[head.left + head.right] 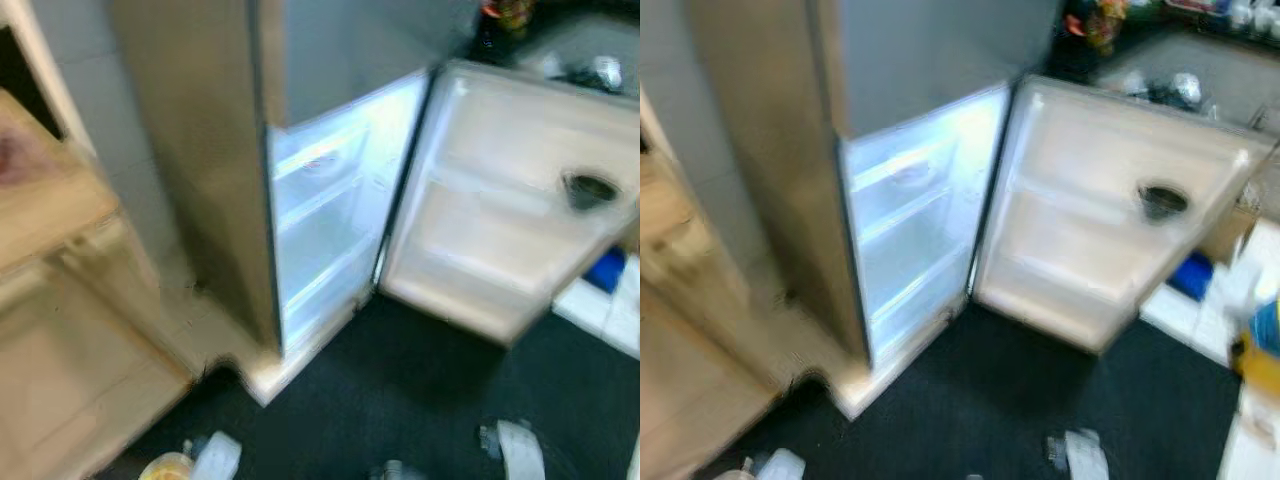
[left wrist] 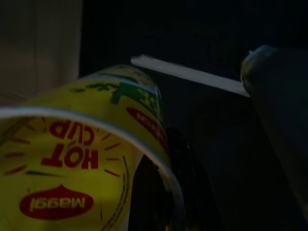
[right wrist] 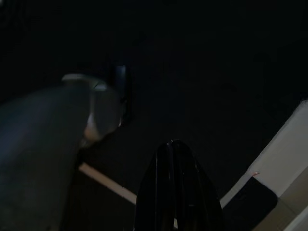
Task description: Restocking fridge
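A: Left to right, head views?
B: Blurred. Wooden table (image 1: 60,300) at left edge of frame. Fridge (image 1: 200,150) centre-left, steel side panel facing the camera. Lower compartment (image 1: 325,200) lit, white shelves visible. Fridge door (image 1: 500,200) swung wide toward the right, dark bowl-like item (image 1: 590,190) on its inner shelf, too blurred to identify. Dark floor mat (image 1: 400,390) across the bottom centre.
A: Cup?
B: Yellow Maggi Hot Cup (image 2: 82,159) large in the lower left of the left wrist view. Held low, yellow rim also peeking in at bottom left of the left eye view.
A: Grippers?
B: Left gripper (image 2: 163,192) clamped on the cup. Right gripper (image 3: 175,192) at bottom centre of its dark wrist view, fingers pressed together, nothing held.
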You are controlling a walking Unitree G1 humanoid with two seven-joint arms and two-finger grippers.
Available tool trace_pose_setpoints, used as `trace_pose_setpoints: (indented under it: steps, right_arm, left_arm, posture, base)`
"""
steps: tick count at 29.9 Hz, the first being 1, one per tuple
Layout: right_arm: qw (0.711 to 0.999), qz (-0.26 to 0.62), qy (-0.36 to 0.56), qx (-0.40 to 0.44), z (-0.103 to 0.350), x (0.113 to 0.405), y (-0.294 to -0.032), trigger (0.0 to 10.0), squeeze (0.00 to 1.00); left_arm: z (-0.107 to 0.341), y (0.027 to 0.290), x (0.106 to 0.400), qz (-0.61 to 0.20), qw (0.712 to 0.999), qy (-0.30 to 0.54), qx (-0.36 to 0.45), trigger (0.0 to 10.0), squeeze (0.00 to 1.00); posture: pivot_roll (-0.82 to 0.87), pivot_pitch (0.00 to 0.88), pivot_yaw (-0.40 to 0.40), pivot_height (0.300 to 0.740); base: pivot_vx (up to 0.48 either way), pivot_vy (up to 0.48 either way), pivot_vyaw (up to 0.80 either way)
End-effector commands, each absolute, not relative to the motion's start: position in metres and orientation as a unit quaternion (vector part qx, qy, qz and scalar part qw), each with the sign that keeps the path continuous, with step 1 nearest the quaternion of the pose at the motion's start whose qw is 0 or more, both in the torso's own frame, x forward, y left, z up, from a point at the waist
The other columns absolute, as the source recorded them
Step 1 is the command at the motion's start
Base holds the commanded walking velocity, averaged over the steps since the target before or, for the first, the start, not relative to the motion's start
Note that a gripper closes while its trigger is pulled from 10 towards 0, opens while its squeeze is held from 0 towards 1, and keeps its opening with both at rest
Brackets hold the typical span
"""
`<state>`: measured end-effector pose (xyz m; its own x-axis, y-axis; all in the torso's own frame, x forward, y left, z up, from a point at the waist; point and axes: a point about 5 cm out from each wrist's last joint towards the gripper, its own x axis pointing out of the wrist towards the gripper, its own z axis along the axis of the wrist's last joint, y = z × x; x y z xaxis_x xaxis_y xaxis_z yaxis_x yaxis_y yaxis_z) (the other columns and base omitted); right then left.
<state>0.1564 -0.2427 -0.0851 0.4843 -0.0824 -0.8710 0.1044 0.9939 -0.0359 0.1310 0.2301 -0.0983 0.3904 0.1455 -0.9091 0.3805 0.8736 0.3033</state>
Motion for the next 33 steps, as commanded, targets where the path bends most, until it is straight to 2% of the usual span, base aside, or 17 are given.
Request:
trace_pose_setpoints:
  steps: [1,5,13,15,26,33]
  right_arm:
    - [0.868,-0.066,0.493,0.006,-0.082,0.161,-0.248,10.0,0.00]
    - [0.871,-0.045,0.489,-0.006,-0.081,0.167,-0.240,10.0,0.00]
    - [0.866,-0.019,0.499,-0.009,-0.088,0.160,-0.225,10.0,0.00]
    - [0.861,0.004,0.508,-0.028,-0.090,0.157,-0.219,10.0,0.00]
    - [0.860,-0.004,0.509,-0.032,-0.090,0.158,-0.220,10.0,0.00]
    - [0.852,-0.013,0.522,-0.039,-0.093,0.148,-0.226,10.0,0.00]
  left_arm:
    - [-0.098,0.236,0.127,-0.069,0.794,0.554,0.240,10.0,0.00]
    - [-0.096,0.241,0.131,-0.040,0.803,0.552,0.223,10.0,0.00]
    - [-0.099,0.236,0.125,-0.040,0.799,0.561,0.213,10.0,0.00]
    - [-0.095,0.236,0.136,-0.032,0.809,0.549,0.210,10.0,0.00]
    - [-0.092,0.240,0.142,-0.023,0.812,0.544,0.210,10.0,0.00]
    - [-0.099,0.234,0.128,-0.035,0.802,0.560,0.207,10.0,0.00]
  posture:
    - [-0.07,0.059,-0.021,0.740]
    - [-0.07,0.064,-0.020,0.740]
    - [-0.08,0.057,-0.013,0.740]
    - [-0.07,0.052,-0.013,0.740]
    - [-0.06,0.041,-0.017,0.740]
    - [-0.07,0.026,-0.006,0.740]
  base:
    - [0.000,0.000,-0.58]
    - [0.000,-0.150,-0.15]
    - [0.000,-0.414,0.00]
    - [0.000,-0.431,0.00]
    - [0.000,-0.434,0.00]
    - [0.000,-0.433,0.00]
